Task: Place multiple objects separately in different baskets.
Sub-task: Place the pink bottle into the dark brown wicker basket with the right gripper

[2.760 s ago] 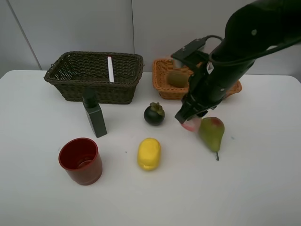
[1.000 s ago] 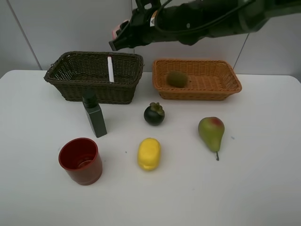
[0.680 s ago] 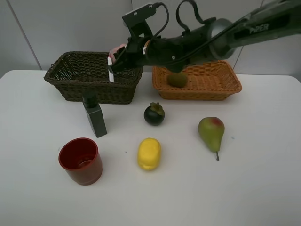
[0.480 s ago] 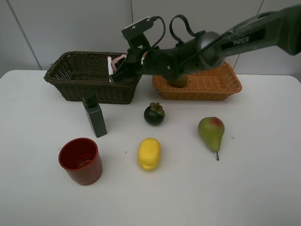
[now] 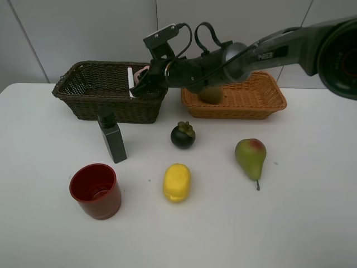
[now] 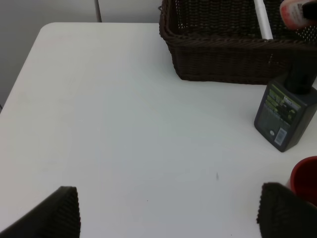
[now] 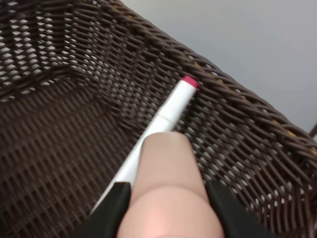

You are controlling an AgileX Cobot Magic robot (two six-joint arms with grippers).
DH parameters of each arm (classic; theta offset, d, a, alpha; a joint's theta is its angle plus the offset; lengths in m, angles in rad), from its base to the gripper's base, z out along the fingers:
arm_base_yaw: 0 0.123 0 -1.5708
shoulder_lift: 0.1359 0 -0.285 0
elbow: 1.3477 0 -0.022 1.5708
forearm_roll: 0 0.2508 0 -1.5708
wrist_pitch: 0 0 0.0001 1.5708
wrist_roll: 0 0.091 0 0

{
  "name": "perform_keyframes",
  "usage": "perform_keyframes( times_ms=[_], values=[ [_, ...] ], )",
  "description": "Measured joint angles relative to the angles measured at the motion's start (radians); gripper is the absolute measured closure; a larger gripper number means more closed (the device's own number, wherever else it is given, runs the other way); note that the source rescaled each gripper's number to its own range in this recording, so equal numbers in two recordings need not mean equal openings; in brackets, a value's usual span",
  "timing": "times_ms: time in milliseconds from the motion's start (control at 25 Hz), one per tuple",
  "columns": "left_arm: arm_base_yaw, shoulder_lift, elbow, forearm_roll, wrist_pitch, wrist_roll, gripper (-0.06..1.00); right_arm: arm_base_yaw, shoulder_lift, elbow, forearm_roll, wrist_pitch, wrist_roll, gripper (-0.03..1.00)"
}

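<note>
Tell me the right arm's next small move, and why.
Probably lower the right pincer a little further before releasing. It is shut on the pink bottle, which hangs inside the dark basket beside the white marker, with the woven floor seemingly some way below. A short descent should avoid a hard drop.

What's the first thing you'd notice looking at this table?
The long black right arm stretched across, its jaws holding a pink bottle over the dark wicker basket, where a white marker leans. Nearer, a red cup and yellow lemon stand out on the white table.
</note>
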Motion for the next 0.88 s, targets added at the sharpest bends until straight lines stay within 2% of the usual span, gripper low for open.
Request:
perform_keyframes(
  times_ms=[200, 520, 760, 800, 880],
  values=[
    [0.000, 0.000, 0.000, 0.000, 0.000, 0.000, 0.01, 0.000, 0.022, -0.011, 0.000, 0.038, 0.001, 0.75],
    [0.000, 0.000, 0.000, 0.000, 0.000, 0.000, 0.01, 0.000, 0.022, -0.013, 0.000, 0.043, 0.004, 0.75],
    [0.000, 0.000, 0.000, 0.000, 0.000, 0.000, 0.01, 0.000, 0.021, -0.013, 0.007, 0.044, 0.058, 0.73],
    [0.000, 0.000, 0.000, 0.000, 0.000, 0.000, 0.01, 0.000, 0.019, -0.013, 0.013, 0.044, 0.066, 0.67],
    [0.000, 0.000, 0.000, 0.000, 0.000, 0.000, 0.01, 0.000, 0.017, -0.015, 0.017, 0.040, 0.075, 0.43]
  ],
)
